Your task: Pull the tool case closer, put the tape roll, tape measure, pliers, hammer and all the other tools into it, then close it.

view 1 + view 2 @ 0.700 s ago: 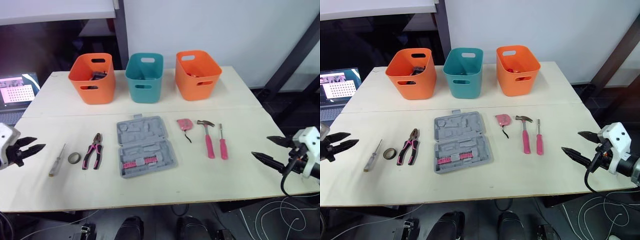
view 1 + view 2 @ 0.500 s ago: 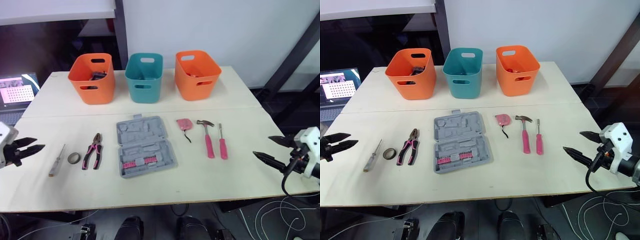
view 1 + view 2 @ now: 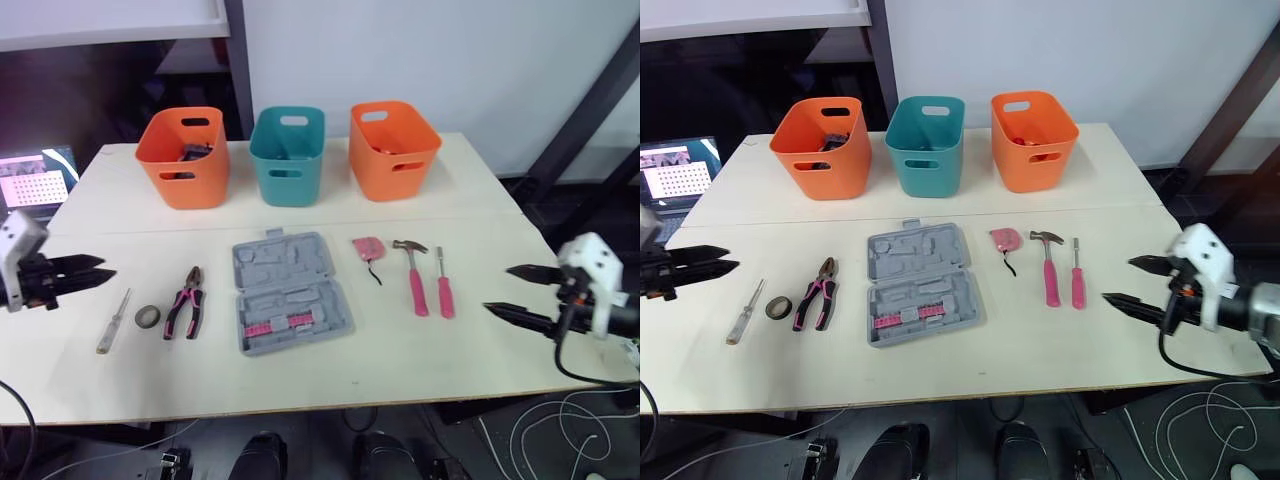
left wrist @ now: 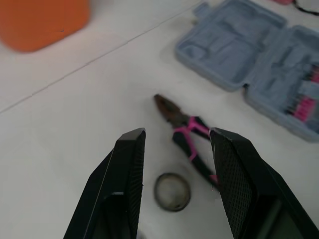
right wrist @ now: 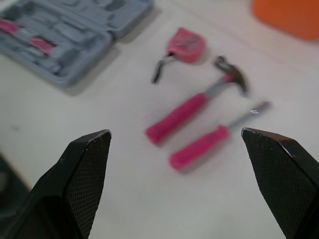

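Left tool [image 3: 105, 267] partly open, right tool [image 3: 498, 288] spread wide, both empty

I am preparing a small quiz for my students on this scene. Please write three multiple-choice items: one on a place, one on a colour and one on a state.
1. Where do the pliers lie, relative to the tool case?
A) on the robot's left of it
B) on the robot's right of it
C) inside it

2. What colour is the middle bin?
A) orange
B) teal
C) grey

3. In what state is the tool case?
A) shut
B) open and lying flat
C) standing upright on its edge

Key:
1 A, the pliers lie left of the case, apart from it.
2 B, its walls are teal.
3 B, both moulded halves face up.
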You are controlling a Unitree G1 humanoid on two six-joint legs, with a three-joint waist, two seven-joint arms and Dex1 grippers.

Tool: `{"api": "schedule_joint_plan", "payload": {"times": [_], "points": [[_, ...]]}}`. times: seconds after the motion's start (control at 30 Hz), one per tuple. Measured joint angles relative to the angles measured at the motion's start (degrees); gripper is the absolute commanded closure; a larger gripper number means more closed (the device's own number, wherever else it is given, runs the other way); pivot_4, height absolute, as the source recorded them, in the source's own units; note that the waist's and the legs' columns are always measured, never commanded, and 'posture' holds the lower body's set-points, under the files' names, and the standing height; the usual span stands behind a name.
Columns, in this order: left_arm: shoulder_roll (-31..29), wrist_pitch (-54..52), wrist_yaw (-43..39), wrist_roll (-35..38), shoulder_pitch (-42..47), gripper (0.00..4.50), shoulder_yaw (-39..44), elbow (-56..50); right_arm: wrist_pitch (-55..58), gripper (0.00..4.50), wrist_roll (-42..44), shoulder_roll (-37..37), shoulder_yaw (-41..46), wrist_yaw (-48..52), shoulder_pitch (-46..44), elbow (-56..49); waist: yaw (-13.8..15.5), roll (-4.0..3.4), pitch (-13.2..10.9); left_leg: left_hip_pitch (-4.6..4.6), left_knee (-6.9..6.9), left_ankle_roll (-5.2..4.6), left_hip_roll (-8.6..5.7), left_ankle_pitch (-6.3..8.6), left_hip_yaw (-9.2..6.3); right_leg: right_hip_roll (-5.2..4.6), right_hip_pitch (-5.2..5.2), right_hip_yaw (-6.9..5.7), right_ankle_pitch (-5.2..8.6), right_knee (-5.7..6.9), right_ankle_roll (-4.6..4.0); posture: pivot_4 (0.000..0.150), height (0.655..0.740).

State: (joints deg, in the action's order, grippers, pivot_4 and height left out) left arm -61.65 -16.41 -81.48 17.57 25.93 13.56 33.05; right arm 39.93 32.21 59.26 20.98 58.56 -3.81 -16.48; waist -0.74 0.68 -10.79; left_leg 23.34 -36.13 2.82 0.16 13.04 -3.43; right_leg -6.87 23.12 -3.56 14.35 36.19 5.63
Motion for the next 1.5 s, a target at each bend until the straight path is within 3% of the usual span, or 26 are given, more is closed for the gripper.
{"api": "schedule_joint_plan", "payload": {"times": [0.2,0.27,0.37,0.4,0.6,0.93,1.5], "points": [[6.3,-3.3,4.0,-0.3,-3.9,2.35,-5.8,-14.8,6.6,0.0,-1.6,-3.8,-15.0,-5.0,-14.3,-0.7,-0.1,0.1,0.0,0.05,0.03,-0.01,0.06,0.0,0.03,0.11,0.12,0.06,-0.05,-0.01,0.06,0.15,0.74],[8.6,-3.4,6.1,-1.5,-4.1,2.89,-8.3,-17.0,5.1,0.0,-5.4,-7.2,-22.0,-5.9,-20.1,3.3,-0.1,0.1,0.0,0.05,0.01,-0.01,0.05,0.0,0.06,0.13,0.13,0.08,-0.06,0.0,0.07,0.15,0.74],[11.6,-3.6,9.7,-3.6,-3.7,4.24,-11.3,-17.0,0.3,0.95,-12.1,-12.6,-30.0,-6.3,-27.7,12.8,-0.1,0.13,0.0,0.05,-0.02,-0.02,0.05,0.0,0.06,0.16,0.14,0.11,-0.08,0.02,0.08,0.15,0.74],[12.4,-3.8,10.7,-4.0,-3.5,4.5,-12.0,-16.8,-1.6,1.45,-14.0,-14.0,-31.6,-6.5,-29.5,15.8,-0.1,0.13,0.0,0.06,-0.01,-0.02,0.05,0.0,0.07,0.17,0.15,0.12,-0.1,0.03,0.13,0.15,0.74],[14.5,-2.4,14.8,-7.7,-2.2,4.5,-14.9,-12.4,-15.6,4.46,-24.3,-25.2,-38.2,-7.5,-40.9,38.6,-0.2,0.14,0.0,0.07,0.03,-0.02,0.05,0.0,0.1,0.2,0.22,0.16,-0.18,0.06,0.25,0.15,0.74],[20.7,0.9,20.3,-11.2,0.7,4.5,-17.3,-5.7,-34.5,4.49,-33.6,-38.5,-39.1,-8.4,-51.1,73.2,-0.4,0.15,0.0,0.05,0.02,0.0,0.03,-0.02,0.11,0.22,0.22,0.2,-0.21,0.1,0.28,0.15,0.74],[28.6,8.1,25.8,-15.8,6.9,4.5,-18.7,6.3,-46.5,4.49,-40.6,-47.0,-37.8,-9.7,-55.7,88.1,-0.3,0.14,0.0,-0.14,-0.03,0.3,0.02,-0.2,0.1,0.25,0.21,0.29,-0.24,0.52,0.23,0.15,0.74]]}}
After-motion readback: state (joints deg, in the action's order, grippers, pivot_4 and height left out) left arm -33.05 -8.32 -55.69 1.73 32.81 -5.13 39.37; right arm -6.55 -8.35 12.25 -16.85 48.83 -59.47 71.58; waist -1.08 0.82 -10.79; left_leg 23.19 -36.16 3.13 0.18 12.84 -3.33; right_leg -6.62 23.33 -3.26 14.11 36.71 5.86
